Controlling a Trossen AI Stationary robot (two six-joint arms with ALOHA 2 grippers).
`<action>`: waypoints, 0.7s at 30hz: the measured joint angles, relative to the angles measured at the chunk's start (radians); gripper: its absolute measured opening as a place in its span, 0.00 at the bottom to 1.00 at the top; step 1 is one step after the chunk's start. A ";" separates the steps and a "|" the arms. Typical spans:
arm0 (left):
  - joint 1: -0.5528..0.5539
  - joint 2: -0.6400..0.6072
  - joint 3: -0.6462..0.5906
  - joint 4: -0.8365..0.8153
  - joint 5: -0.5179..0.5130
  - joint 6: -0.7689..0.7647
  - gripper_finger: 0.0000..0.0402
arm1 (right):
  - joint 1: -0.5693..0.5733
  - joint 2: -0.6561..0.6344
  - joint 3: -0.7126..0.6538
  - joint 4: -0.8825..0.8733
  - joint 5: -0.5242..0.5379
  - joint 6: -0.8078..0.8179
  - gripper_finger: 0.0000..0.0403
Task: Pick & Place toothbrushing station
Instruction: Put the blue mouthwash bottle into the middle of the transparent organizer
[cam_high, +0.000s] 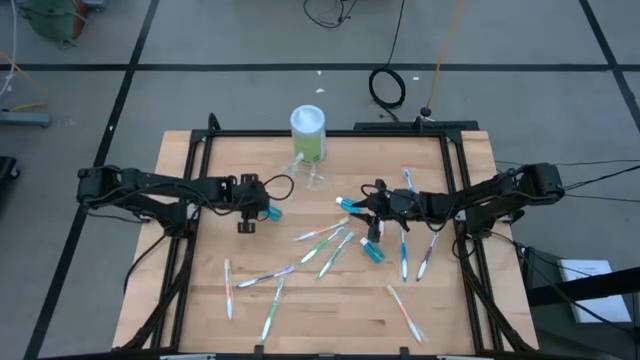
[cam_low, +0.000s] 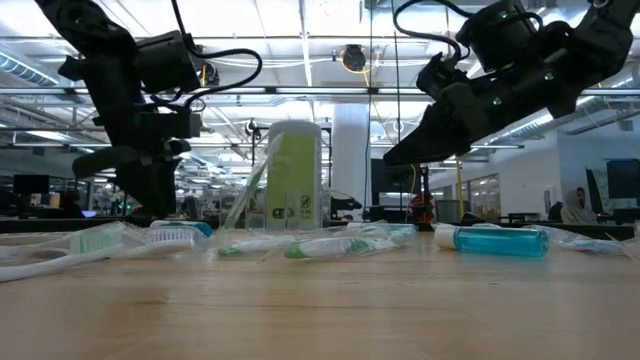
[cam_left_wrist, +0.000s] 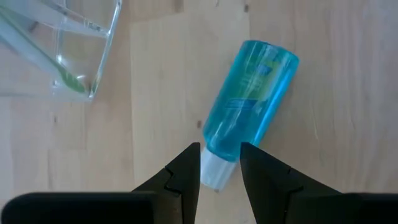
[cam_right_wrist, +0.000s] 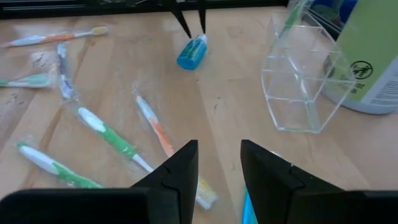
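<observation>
The clear plastic holder (cam_high: 316, 179) stands on the table in front of the green canister (cam_high: 308, 133), with a toothbrush leaning inside it. It also shows in the right wrist view (cam_right_wrist: 298, 81) and the left wrist view (cam_left_wrist: 74, 50). My left gripper (cam_high: 248, 222) points down at the table, left of the holder. Its open fingers stand on either side of the white cap of a small blue bottle (cam_left_wrist: 249, 93) that lies on its side. My right gripper (cam_high: 358, 205) is open and empty. It hovers above the table (cam_low: 400, 150), right of the holder. My left gripper comes from above, a finger (cam_left_wrist: 186, 171) on each side of the blue bottle's white cap (cam_left_wrist: 214, 173). I cannot tell whether the fingers touch the cap. The bottle lies flat on the table.
Several wrapped toothbrushes (cam_high: 325, 243) lie scattered over the middle and near part of the table. A second blue bottle (cam_high: 373, 251) lies near my right gripper. A black frame (cam_high: 330, 131) runs around the tabletop.
</observation>
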 joint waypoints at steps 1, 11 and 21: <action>0.005 0.000 0.000 -0.002 0.003 0.004 0.30 | -0.001 0.000 0.000 0.000 0.000 0.000 0.29; 0.034 0.000 -0.007 -0.036 0.028 0.045 0.30 | -0.001 0.000 0.000 0.000 0.000 0.000 0.29; 0.043 -0.001 -0.063 0.038 0.028 0.063 0.30 | -0.001 0.000 0.000 0.000 0.000 0.000 0.29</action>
